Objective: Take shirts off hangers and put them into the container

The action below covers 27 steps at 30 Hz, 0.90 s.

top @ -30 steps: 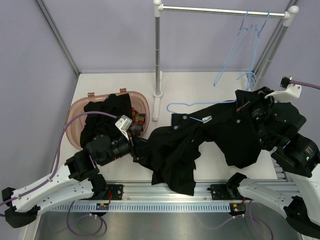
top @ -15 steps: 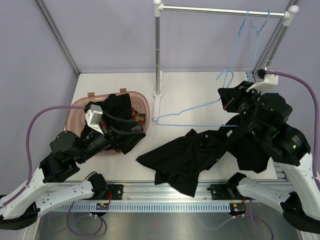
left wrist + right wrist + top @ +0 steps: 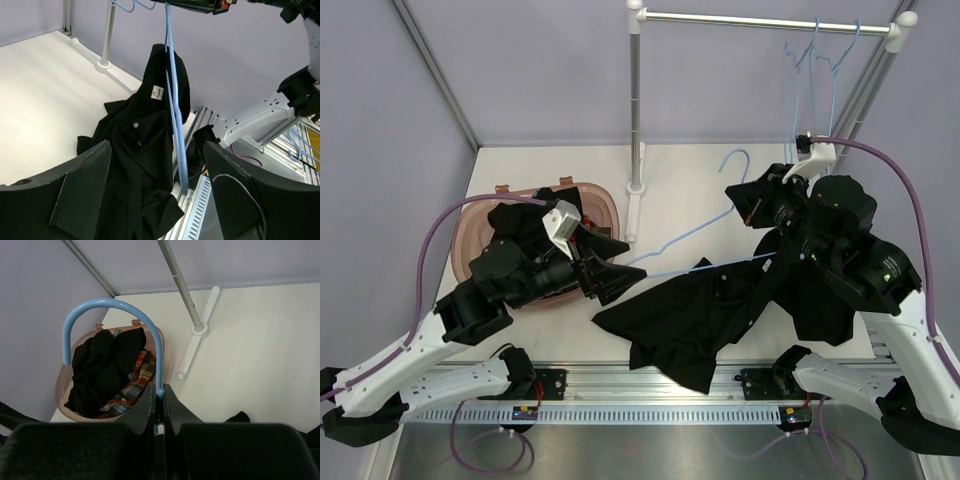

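Note:
A black shirt [image 3: 692, 308] sprawls on the table between the arms, its collar end clear of a light-blue hanger [image 3: 692, 232]. My right gripper [image 3: 740, 200] is shut on that hanger's hook neck [image 3: 159, 386] and holds it above the table. My left gripper [image 3: 610, 268] hovers open beside the right rim of the pinkish container [image 3: 470, 222]; the hanger's end sits between its fingers [image 3: 82, 190]. In the left wrist view the black shirt [image 3: 142, 150] and the hanger [image 3: 176, 125] lie ahead. The container [image 3: 64, 401] holds a black shirt [image 3: 100, 365] and a plaid shirt [image 3: 134, 382].
A white-and-metal rail [image 3: 760, 20] stands at the back, its pole [image 3: 635, 100] and foot [image 3: 632, 210] just right of the container. Two bare light-blue hangers [image 3: 817, 75] hang at the rail's right end. A metal mounting rail [image 3: 660, 385] runs along the near edge.
My left gripper opened, let go of the black shirt and rose. The right gripper moved the hanger toward the left gripper, clear of the shirt's collar end.

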### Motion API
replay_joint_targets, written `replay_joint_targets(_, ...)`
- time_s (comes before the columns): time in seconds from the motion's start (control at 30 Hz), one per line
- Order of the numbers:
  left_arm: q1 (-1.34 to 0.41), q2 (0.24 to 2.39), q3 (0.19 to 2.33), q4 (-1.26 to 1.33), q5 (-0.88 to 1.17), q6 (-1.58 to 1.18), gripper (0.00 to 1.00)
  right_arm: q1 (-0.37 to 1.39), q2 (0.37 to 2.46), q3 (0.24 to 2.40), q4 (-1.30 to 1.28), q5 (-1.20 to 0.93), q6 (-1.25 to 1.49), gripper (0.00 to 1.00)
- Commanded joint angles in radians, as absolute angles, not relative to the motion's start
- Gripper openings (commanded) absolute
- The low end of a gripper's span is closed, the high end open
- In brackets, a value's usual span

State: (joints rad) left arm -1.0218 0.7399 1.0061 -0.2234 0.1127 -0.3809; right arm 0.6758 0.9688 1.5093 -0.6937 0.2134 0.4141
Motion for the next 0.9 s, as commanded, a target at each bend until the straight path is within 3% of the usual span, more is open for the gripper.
replay_joint_targets(0.0,-1.02,0.758,1.037,-0.146,0.167,-0.365,0.77,0.67,0.994,1.548,-0.67,0.144,0.399,0.0)
replay_joint_targets(0.07,-1.02,0.773,1.045,-0.153,0.183,-0.367,0.31,0.67,1.006,1.563,-0.681,0.126,0.39,0.0)
replay_joint_targets(0.1,-1.02,0.788,1.058,-0.17,0.169,-0.374,0.0,0.67,1.018,1.581,-0.689,0.1,0.376,0.12)
replay_joint_targets(0.13,-1.02,0.788,1.065,-0.181,0.161,-0.377,0.0,0.67,1.022,1.589,-0.695,0.086,0.367,0.36)
replay_joint_targets(0.17,-1.022,0.788,1.071,-0.195,0.138,-0.382,0.0,0.67,1.022,1.594,-0.709,0.078,0.361,0.68)
replay_joint_targets(0.2,-1.02,0.773,1.077,-0.24,0.1,-0.396,0.0,0.67,1.009,1.594,-0.713,0.069,0.353,0.93)
replay_joint_targets(0.23,-1.02,0.767,1.101,-0.277,0.009,-0.411,0.0,0.67,0.999,1.589,-0.713,0.068,0.344,0.99)
replay_joint_targets(0.37,-1.02,0.759,1.21,-0.469,-0.089,-0.4,0.0,0.67,0.913,1.56,-0.721,0.106,0.331,0.99)
replay_joint_targets(0.53,-1.02,0.758,1.331,-0.659,-0.1,-0.416,0.0,0.67,0.821,1.517,-0.782,0.008,0.316,0.99)
replay_joint_targets(0.87,-1.02,0.71,1.467,-0.822,0.09,-0.518,0.0,0.67,0.678,1.358,-0.805,-0.241,0.256,0.98)
